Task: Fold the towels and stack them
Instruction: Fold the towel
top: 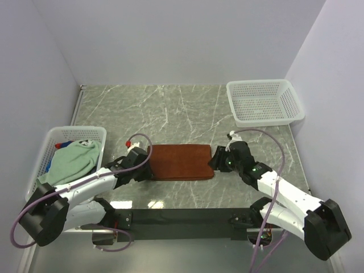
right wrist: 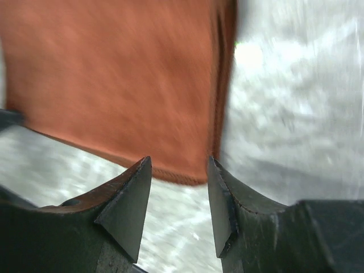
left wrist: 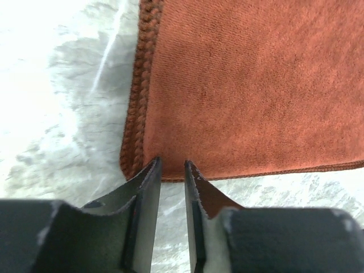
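Note:
A rust-brown towel (top: 181,161) lies folded flat in the middle of the marble table. My left gripper (top: 143,162) sits at its left end. In the left wrist view the towel (left wrist: 256,85) has its near-left corner right at the tips of the gripper (left wrist: 172,165), whose jaws stand a narrow gap apart with only table between them. My right gripper (top: 216,159) is at the towel's right end. In the blurred right wrist view the gripper (right wrist: 179,162) is open, with the towel (right wrist: 114,74) corner just beyond its tips. More towels, with a mint-green one (top: 74,162) on top, fill the left basket.
A white mesh basket (top: 57,132) stands at the left edge, with bits of blue and red cloth under the green one. A second white mesh basket (top: 261,84) with nothing in it stands at the back right. White walls close in the table on three sides.

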Controlling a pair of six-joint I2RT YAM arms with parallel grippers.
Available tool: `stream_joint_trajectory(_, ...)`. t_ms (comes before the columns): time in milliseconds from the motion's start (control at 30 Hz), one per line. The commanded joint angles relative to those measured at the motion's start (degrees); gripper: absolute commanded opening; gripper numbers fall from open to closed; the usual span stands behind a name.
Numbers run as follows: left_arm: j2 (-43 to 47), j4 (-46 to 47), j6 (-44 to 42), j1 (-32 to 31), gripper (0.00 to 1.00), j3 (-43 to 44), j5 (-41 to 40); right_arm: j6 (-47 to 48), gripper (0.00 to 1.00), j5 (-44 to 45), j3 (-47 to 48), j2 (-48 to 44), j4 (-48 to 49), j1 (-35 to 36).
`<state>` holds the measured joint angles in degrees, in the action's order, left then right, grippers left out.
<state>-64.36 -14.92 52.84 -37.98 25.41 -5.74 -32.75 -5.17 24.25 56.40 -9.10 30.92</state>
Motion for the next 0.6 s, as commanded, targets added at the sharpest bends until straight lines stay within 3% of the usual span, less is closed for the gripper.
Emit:
stream_joint_trajectory(0,2.74,-3.89,-2.21,0.1,0.3,2.63,-3.31,0.41,0.51,-4.04,1.15,-1.91,10.93,-2.61)
stream_joint_trajectory(267,0.91,-2.66,-2.13,0.1,0.28,1.93,-4.72,-0.55,0.48,-10.47,9.49,17.74,28.07,-6.04)
stream_joint_trajectory(433,0.46,-2.13,-1.34,0.18,0.26,0.08,-5.51,-4.33,0.44,-11.71,9.94,29.19,37.38,-9.64)
stream_joint_trajectory(567,1.69,-3.1,-1.07,0.45,0.25,-0.89,-6.56,-5.13,0.43,-11.62,10.2,36.39,38.28,-11.75)
